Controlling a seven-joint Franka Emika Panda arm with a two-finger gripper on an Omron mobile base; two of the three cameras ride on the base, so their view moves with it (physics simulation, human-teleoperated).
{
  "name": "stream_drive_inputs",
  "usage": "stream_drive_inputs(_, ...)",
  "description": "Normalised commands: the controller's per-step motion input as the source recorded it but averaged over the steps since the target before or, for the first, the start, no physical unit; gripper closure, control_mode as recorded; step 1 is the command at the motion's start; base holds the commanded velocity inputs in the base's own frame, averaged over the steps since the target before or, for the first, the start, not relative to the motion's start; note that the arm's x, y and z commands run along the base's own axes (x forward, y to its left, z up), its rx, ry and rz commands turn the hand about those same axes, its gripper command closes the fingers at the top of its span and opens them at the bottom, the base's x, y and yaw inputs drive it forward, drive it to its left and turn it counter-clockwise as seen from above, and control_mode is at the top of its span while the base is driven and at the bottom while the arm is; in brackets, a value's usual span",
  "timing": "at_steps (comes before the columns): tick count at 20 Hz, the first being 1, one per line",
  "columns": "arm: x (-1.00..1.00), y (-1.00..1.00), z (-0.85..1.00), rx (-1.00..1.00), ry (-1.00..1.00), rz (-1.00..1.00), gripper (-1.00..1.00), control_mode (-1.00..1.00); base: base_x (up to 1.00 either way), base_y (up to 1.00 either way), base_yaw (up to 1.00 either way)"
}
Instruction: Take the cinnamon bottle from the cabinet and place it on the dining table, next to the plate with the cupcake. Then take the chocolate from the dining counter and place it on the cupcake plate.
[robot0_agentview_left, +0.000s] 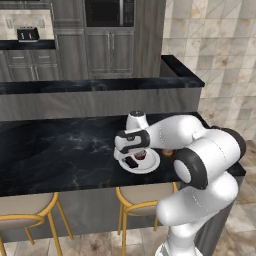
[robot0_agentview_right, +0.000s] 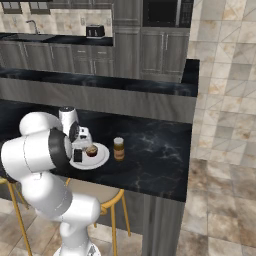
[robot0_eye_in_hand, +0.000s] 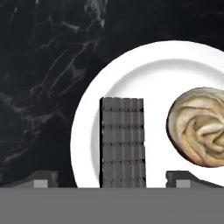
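A dark chocolate (robot0_eye_in_hand: 122, 142) bar lies flat on the white plate (robot0_eye_in_hand: 131, 72), just left of the swirled cupcake (robot0_eye_in_hand: 199, 127). My gripper (robot0_eye_in_hand: 113, 180) hangs right above the bar and is open. Its fingertips (robot0_eye_in_hand: 41, 179) stand wide on either side and touch nothing. From the right base view, the cinnamon bottle (robot0_agentview_right: 118, 148) stands upright on the black table beside the plate (robot0_agentview_right: 101, 159), which carries the chocolate (robot0_agentview_right: 78, 155) and the cupcake (robot0_agentview_right: 91, 150). In the left base view my hand (robot0_agentview_left: 132, 142) covers part of the plate (robot0_agentview_left: 151, 165), and the chocolate (robot0_agentview_left: 131, 162) shows beneath it.
The black marble dining table (robot0_agentview_left: 60, 150) stretches to the left, with a raised counter ledge (robot0_agentview_left: 100, 85) behind it. Wooden stools (robot0_agentview_left: 142, 197) stand under the front edge. Cabinets and a toaster (robot0_agentview_right: 95, 31) line the far wall.
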Motion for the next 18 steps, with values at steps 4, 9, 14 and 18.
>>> stream_drive_inputs(4,-0.27,0.0,0.32,0.11,0.0,-0.02,-1.0,-1.0,0.0,0.0,0.0)
stream_drive_inputs(9,-0.48,0.0,0.31,0.05,0.0,0.0,-1.0,-1.0,0.0,0.0,0.0)
stream_drive_inputs(14,-0.59,-0.01,0.26,0.0,0.01,0.0,-1.0,-1.0,0.0,0.0,0.0)
stream_drive_inputs(18,-0.62,-0.04,0.25,0.0,0.02,0.0,-1.0,-1.0,0.0,0.0,0.0)
